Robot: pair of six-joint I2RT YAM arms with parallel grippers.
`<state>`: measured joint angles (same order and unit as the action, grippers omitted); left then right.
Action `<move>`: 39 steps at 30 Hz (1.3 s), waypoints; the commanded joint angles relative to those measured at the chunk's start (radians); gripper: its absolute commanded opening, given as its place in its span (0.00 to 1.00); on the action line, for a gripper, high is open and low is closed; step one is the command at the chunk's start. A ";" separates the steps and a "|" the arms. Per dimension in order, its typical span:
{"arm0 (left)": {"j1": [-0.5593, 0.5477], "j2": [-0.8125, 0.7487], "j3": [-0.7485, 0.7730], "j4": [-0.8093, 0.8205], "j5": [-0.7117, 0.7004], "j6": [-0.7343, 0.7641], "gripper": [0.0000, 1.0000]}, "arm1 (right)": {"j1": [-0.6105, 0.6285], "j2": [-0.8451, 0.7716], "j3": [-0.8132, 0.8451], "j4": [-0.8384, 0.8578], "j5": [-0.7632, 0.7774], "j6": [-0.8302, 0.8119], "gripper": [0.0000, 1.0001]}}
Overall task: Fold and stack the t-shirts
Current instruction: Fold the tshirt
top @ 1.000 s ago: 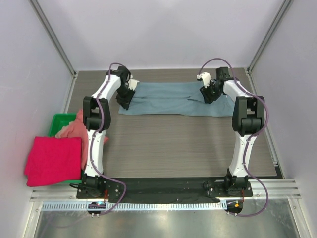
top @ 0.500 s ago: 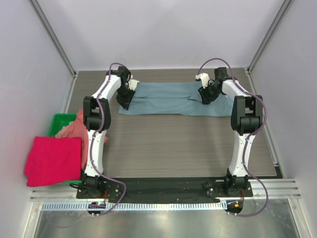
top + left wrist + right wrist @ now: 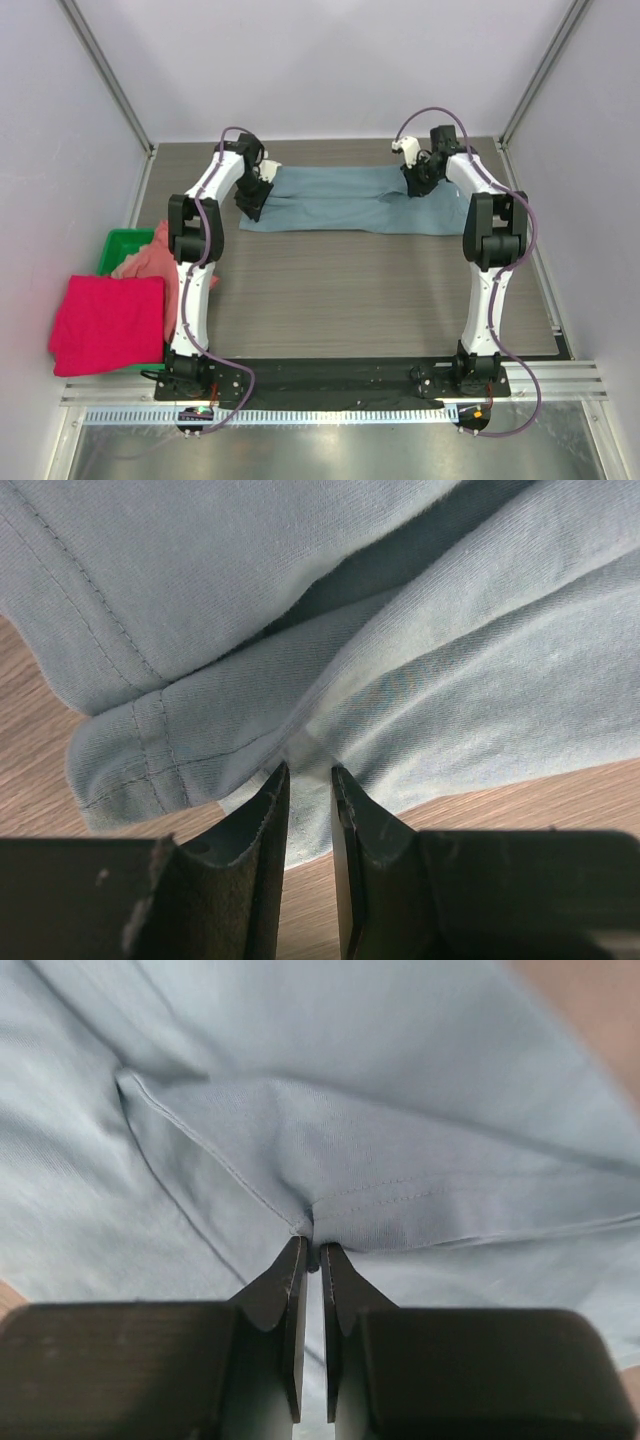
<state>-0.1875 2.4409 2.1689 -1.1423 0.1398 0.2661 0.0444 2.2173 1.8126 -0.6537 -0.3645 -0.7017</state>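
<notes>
A slate-blue t-shirt (image 3: 345, 200) lies spread across the far part of the table. My left gripper (image 3: 250, 207) is at its left edge. In the left wrist view the left gripper (image 3: 308, 772) is a little open over the blue shirt (image 3: 430, 670) by a stitched hem. My right gripper (image 3: 415, 187) is over the shirt's right part. In the right wrist view the right gripper (image 3: 313, 1248) is shut on a folded hem of the blue shirt (image 3: 400, 1190). A crimson-pink t-shirt (image 3: 108, 325) lies folded at the near left. Behind it is a crumpled salmon-pink t-shirt (image 3: 152, 258).
A green plastic bin (image 3: 118, 246) stands at the left edge under the salmon-pink cloth. Metal frame posts (image 3: 105, 75) rise at the far corners, with white walls all round. The arms' black base plate (image 3: 340, 375) runs along the near edge.
My right gripper has moved a little farther back and left over the blue shirt and closed on its hem. The left arm has not moved.
</notes>
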 commanded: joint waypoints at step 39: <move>-0.082 -0.177 -0.216 0.078 -0.131 0.676 0.48 | 0.144 -0.383 -0.252 0.172 0.131 0.057 0.46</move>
<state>-0.2726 2.2795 1.9144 -1.0832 0.0212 0.9176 0.1841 1.9205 1.5707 -0.5034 -0.2409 -0.6502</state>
